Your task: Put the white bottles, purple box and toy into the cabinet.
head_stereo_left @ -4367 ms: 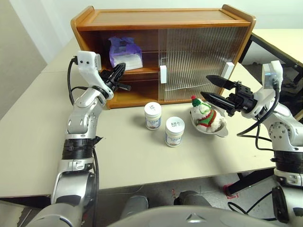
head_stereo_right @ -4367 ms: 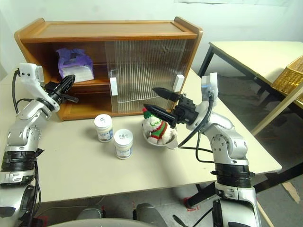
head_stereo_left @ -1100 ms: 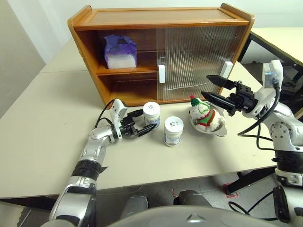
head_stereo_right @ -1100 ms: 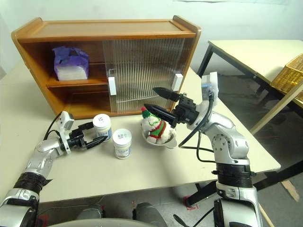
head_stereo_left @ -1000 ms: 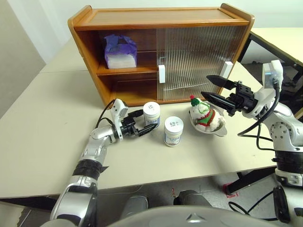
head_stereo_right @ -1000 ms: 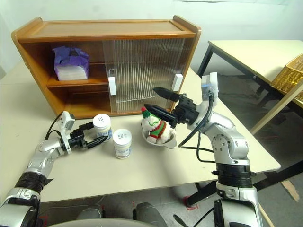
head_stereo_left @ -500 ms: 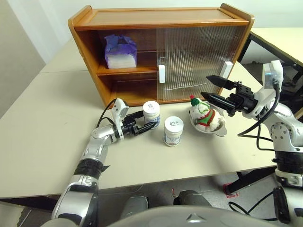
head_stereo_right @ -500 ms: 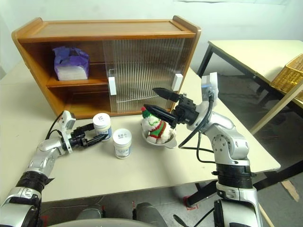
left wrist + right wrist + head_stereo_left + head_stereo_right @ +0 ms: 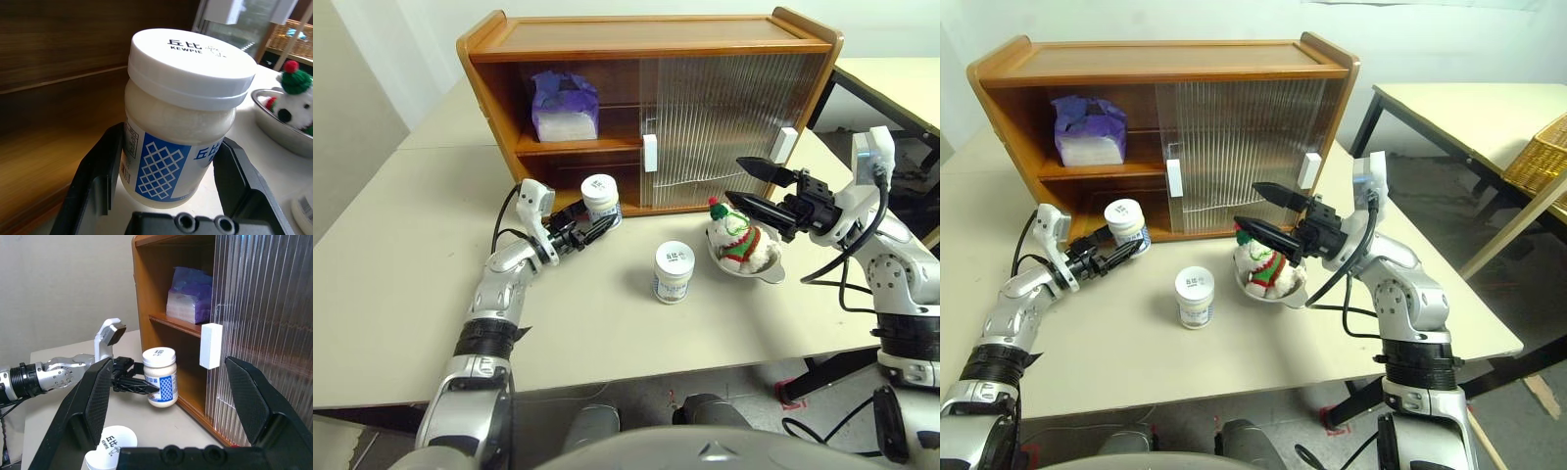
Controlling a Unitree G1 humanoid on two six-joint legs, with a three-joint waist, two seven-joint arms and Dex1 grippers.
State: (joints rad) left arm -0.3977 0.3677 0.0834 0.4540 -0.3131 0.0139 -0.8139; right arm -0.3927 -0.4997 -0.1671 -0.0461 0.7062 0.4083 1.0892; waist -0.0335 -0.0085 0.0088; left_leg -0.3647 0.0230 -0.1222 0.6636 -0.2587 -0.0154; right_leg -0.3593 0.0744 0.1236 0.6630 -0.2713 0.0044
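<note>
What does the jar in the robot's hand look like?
The jar is short and squat, of milky white plastic with a wide white screw cap with print on top. Its white label has a blue lattice patch and blue writing. It stands nearly upright, lifted off the table, clamped between the left gripper's two black fingers, just in front of the cabinet's open lower shelf.

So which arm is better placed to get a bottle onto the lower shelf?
Left. Its gripper already holds a bottle right at the cabinet's open lower shelf; the right gripper hangs open above the toy.
</note>
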